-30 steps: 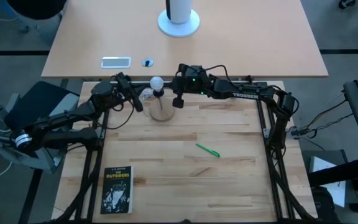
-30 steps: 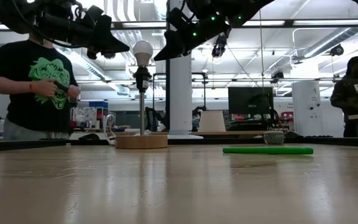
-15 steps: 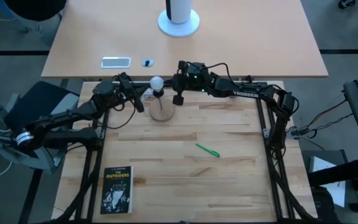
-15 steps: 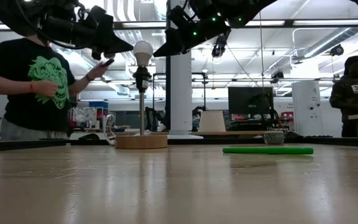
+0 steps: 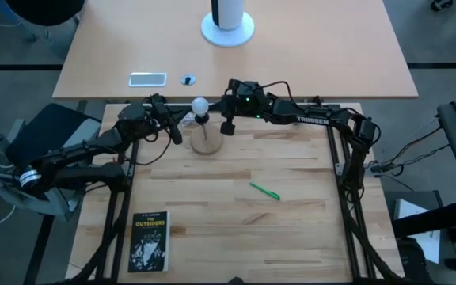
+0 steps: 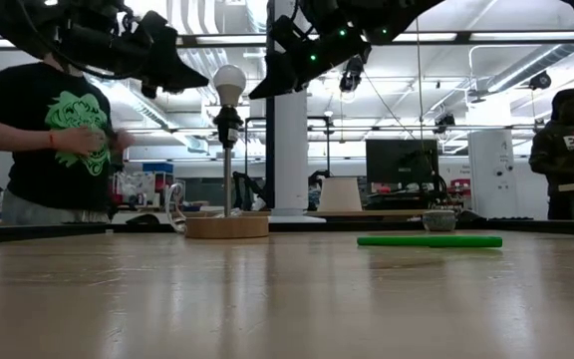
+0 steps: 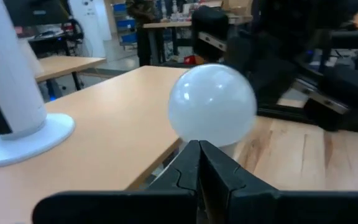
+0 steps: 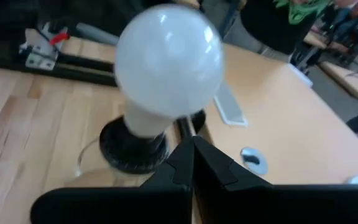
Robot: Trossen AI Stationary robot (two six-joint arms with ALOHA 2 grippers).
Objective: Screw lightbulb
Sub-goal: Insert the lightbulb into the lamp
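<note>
The white frosted lightbulb (image 5: pixel 200 104) stands upright in the black socket (image 8: pixel 132 144) of a small lamp with a thin stem and a round wooden base (image 5: pixel 207 142). It also shows in the low view (image 6: pixel 229 82) and in both wrist views (image 7: pixel 212 104) (image 8: pixel 168 59). My left gripper (image 5: pixel 179 127) is shut and hovers just left of the bulb at bulb height, pointing at it (image 7: pixel 199 144). My right gripper (image 5: pixel 225 127) is shut and hovers just right of the bulb, pointing at it (image 8: pixel 193 142). Neither touches the bulb.
A green pen (image 5: pixel 264 191) lies at mid-table, right of the lamp. A black book (image 5: pixel 149 241) lies at the near left. On the far desk are a white column's round foot (image 5: pixel 228 28) and a flat silvery device (image 5: pixel 147 78). A person (image 6: pixel 53 130) stands behind the table.
</note>
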